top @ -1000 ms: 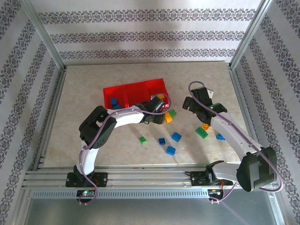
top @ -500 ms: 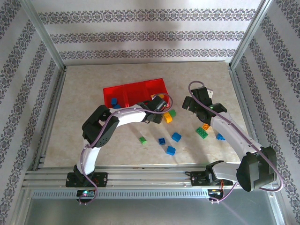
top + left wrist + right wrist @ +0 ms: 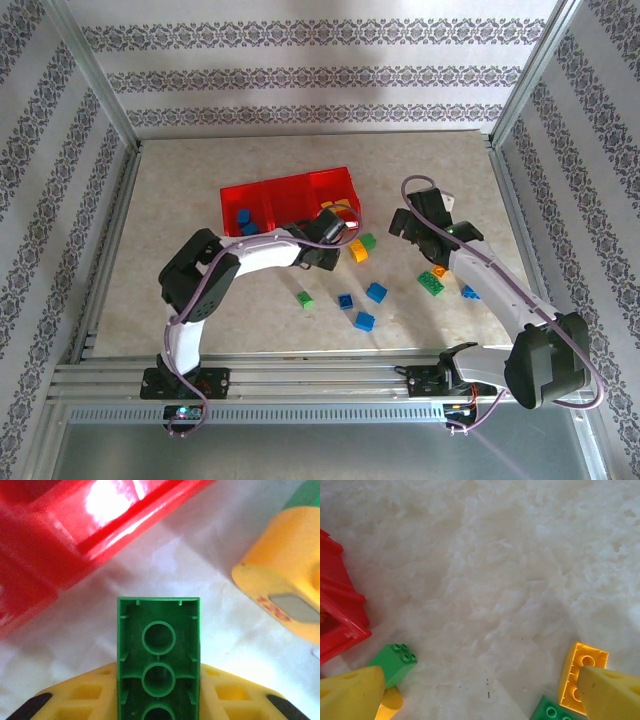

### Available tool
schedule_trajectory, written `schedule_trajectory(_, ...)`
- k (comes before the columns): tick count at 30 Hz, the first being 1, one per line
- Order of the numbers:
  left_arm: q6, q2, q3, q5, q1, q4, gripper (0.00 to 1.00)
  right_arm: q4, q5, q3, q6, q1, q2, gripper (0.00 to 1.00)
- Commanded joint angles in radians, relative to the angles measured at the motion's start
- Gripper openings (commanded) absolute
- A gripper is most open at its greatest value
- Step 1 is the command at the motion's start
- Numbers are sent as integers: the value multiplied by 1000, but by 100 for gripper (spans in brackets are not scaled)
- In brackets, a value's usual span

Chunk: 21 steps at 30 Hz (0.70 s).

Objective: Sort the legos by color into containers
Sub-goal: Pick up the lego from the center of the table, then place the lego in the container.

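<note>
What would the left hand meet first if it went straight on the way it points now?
Probably the bare table: it lies just below the green lego gripped in the left hand, with the red containers' wall off to the side. Depth is unclear.

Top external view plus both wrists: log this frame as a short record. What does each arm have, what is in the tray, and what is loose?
left fingers: shut on a green brick, over the table just outside the red tray
right fingers: open, nothing between them
tray, left compartment: blue bricks
tray, right compartment: yellow-orange brick
loose bricks: blue, green and orange, scattered between the arms
</note>
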Motion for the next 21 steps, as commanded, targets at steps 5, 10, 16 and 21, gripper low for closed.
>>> schedule_trajectory(5,-53,-184,-72,-59,-9,34,14,4,9,-37,23,-13,-29,98)
schedule_trajectory(10,-66,-237,-53,-120,34,13,14,9,-20,-29,16,-13,8,98)
schedule_trajectory(16,-68,-208,20,-149,137,-23,14,30,-59,-15,10,-12,57,98)
schedule_trajectory(21,-44,-140,108,-162,200,-67,14,41,-87,-6,4,-9,103,98)
